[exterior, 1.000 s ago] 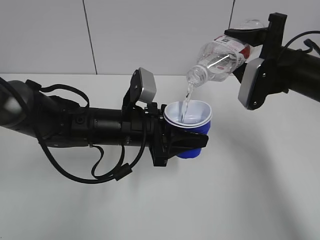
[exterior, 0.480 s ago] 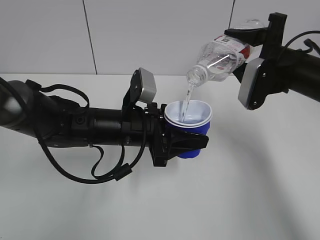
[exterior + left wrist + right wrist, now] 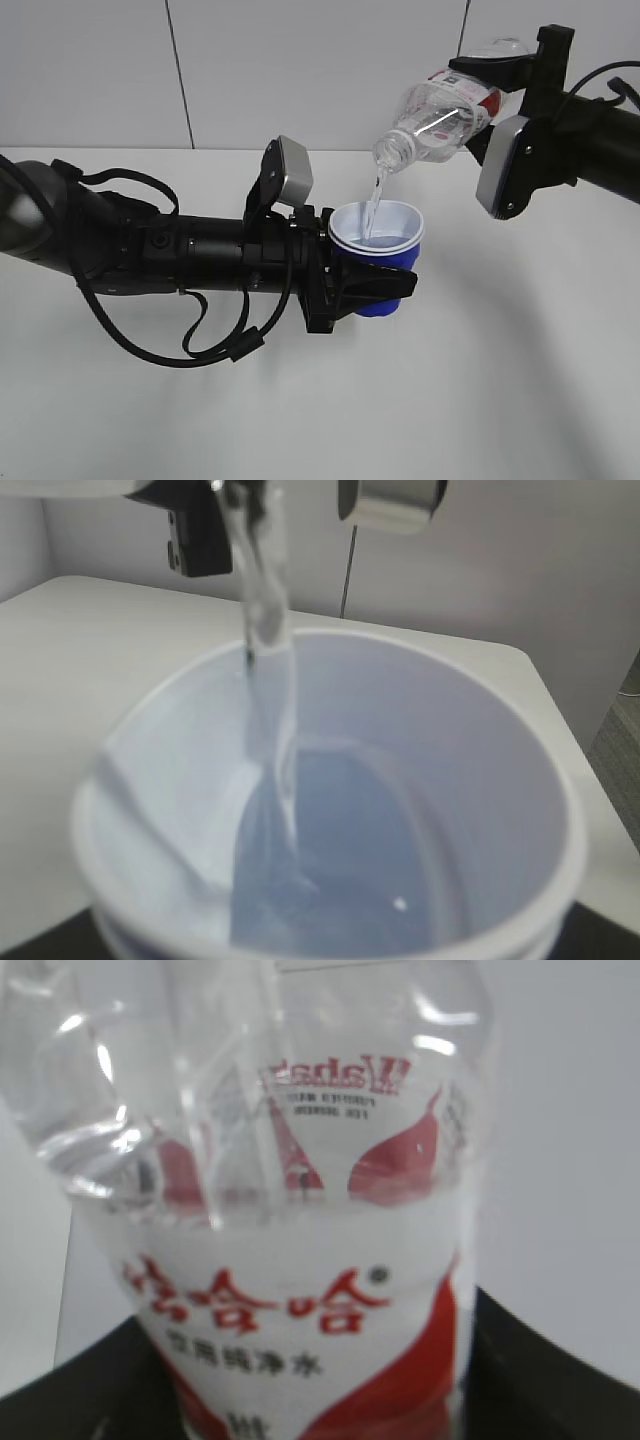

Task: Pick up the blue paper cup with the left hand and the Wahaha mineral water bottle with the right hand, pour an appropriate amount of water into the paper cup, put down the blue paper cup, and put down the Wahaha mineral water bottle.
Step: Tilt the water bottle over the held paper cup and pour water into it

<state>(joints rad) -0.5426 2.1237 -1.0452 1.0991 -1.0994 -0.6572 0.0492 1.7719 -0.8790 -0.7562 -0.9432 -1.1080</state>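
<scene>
The blue cup sits between the two fingers of the left gripper. The fingers squeeze its blue sides just below the white rim, so the cup is held up in the air above the white table, with its mouth pointing up. Inside the cup, there is already a good deal of water. A thin stream of water falls into it.

The stream comes from the bottle, which is up and to the right of the cup. The bottle is tipped over, with its open neck pointing down at the cup. The right gripper is closed around the bottle's body, near the red and white label.
</scene>
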